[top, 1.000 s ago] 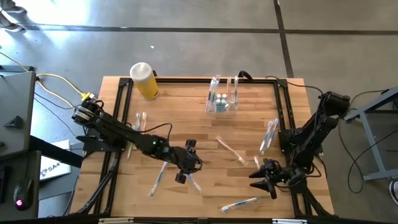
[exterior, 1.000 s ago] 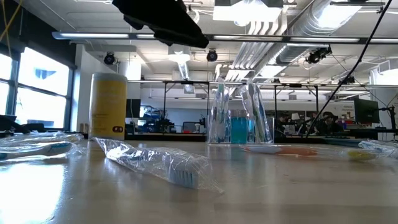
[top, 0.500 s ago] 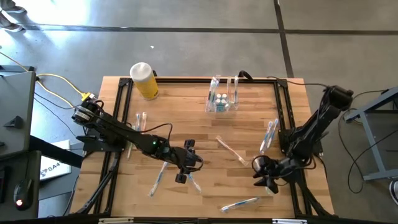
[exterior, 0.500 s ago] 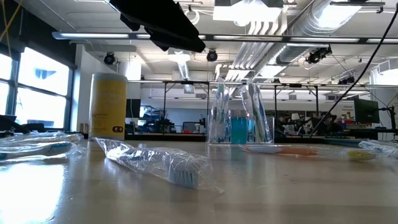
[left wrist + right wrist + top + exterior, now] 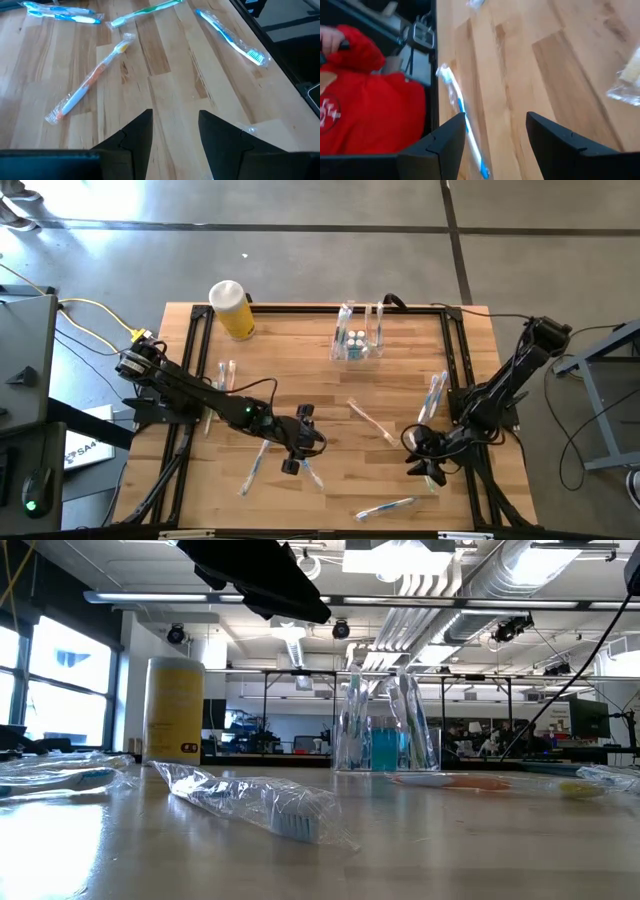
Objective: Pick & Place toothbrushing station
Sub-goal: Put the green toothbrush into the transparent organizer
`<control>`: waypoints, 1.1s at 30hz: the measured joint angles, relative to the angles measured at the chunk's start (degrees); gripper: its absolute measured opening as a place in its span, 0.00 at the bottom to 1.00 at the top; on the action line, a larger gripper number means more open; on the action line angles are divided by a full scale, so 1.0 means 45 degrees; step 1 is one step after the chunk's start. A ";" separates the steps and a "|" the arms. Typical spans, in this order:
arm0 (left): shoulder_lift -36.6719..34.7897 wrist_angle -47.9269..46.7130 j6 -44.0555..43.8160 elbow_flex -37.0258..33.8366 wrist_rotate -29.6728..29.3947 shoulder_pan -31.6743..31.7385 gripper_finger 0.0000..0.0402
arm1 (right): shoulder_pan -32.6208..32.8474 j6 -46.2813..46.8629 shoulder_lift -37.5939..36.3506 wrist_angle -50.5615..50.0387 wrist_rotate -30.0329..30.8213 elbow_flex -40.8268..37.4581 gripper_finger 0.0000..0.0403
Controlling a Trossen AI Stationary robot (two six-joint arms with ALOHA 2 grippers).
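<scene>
The small clear cup (image 5: 357,342), with toothbrushes and teal white-capped tubes standing in it, rests on its base at the table's far middle; the low view shows the cup (image 5: 385,735) upright. Several wrapped toothbrushes lie flat on the wood, among them an orange one (image 5: 90,82), a blue one (image 5: 230,37) and one near the front (image 5: 270,805). My left gripper (image 5: 300,445) hovers open over bare wood at the near middle, its fingers (image 5: 145,125) apart. My right gripper (image 5: 425,457) hangs open at the near right, above a green toothbrush (image 5: 462,120).
A yellow cylinder with a white top (image 5: 232,308) stands at the far left corner. A black frame (image 5: 458,370) runs along the table's sides. A person in red (image 5: 365,110) is beyond the table's edge. Bare wood lies between the two grippers.
My right gripper has swung a short way toward the table's middle and sunk slightly, turning about as its arm pivoted. My left gripper has kept still. No toothbrush has moved.
</scene>
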 joint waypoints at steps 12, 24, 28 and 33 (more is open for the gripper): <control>0.0000 -0.0079 0.0323 0.0000 -0.0012 0.0000 0.38 | -0.1036 0.2020 -0.0033 -0.0987 -0.1854 0.0000 0.50; 0.0000 -0.0237 0.0547 0.0000 -0.0017 0.0000 0.38 | -0.1384 0.3478 -0.0023 -0.8902 -0.0193 0.3745 0.50; 0.0000 -0.0376 0.0272 0.0000 -0.0017 0.0000 0.38 | -0.1268 0.3538 0.0020 -0.9707 0.1215 0.4464 0.50; 0.0000 -0.0472 0.0028 0.0000 0.0002 0.0000 0.38 | -0.1268 0.3384 0.0148 -0.8552 0.1399 0.4357 0.50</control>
